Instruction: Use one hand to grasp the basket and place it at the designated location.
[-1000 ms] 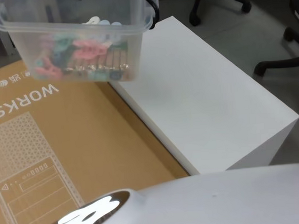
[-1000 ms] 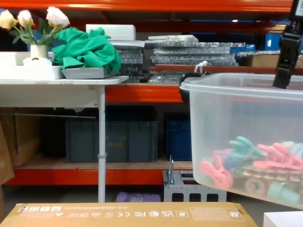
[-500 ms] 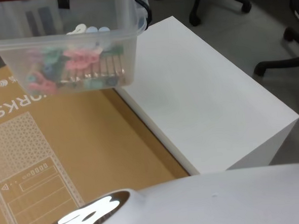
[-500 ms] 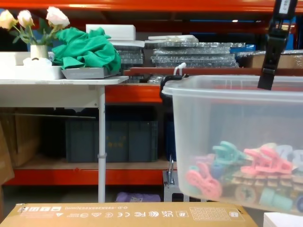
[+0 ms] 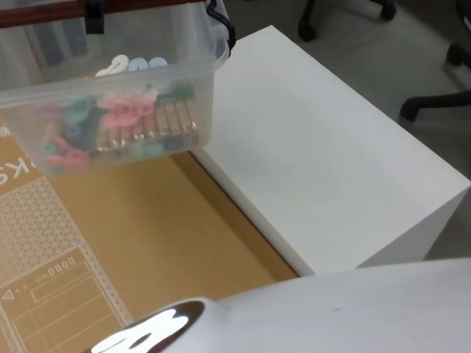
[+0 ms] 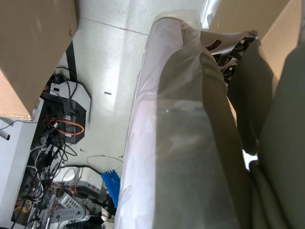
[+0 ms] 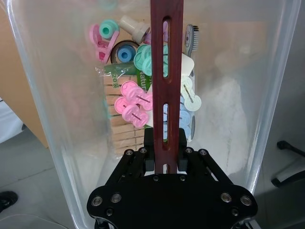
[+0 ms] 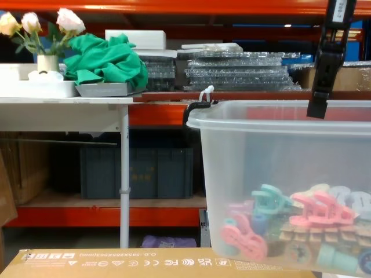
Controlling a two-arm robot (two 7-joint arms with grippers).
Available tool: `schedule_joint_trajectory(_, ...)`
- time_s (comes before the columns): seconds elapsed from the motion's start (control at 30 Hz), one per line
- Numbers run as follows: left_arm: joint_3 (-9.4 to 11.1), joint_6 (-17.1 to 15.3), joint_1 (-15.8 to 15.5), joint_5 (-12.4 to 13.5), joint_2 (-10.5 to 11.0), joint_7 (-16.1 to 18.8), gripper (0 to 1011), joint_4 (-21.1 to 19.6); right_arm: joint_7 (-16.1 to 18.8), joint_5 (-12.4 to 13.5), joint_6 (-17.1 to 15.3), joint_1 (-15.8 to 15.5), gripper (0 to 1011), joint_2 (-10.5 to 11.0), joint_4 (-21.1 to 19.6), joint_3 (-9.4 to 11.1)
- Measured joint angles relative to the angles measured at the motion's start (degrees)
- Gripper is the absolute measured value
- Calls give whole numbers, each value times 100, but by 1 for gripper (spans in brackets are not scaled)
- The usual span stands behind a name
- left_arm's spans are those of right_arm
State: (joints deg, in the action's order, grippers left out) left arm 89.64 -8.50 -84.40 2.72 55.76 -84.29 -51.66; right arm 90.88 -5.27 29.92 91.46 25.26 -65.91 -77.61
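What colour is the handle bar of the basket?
Dark red-brown. The handle bar shows best in the right wrist view, clamped by the right gripper.

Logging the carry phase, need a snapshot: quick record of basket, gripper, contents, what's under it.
basket: hangs from its handle bar, over the cardboard box
right gripper: shut on the handle bar
contents: pastel and wooden clothes pegs on the bottom
beside: white table, right of the basket
basket touching box: cannot tell
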Motion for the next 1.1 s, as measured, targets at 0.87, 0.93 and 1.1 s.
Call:
schedule_joint_trajectory(0.87, 0, 0, 0, 0, 0, 0, 0, 1, -50, 296, 114, 186, 239, -5, -585, -263)
schedule_joint_trajectory(0.93, 0, 0, 0, 0, 0, 0, 0, 0, -60, 329, 113, 200, 239, -14, -630, -281)
schedule_joint_trajectory(1.1, 0, 0, 0, 0, 0, 0, 0, 0, -72, 387, 103, 231, 240, -36, -720, -326)
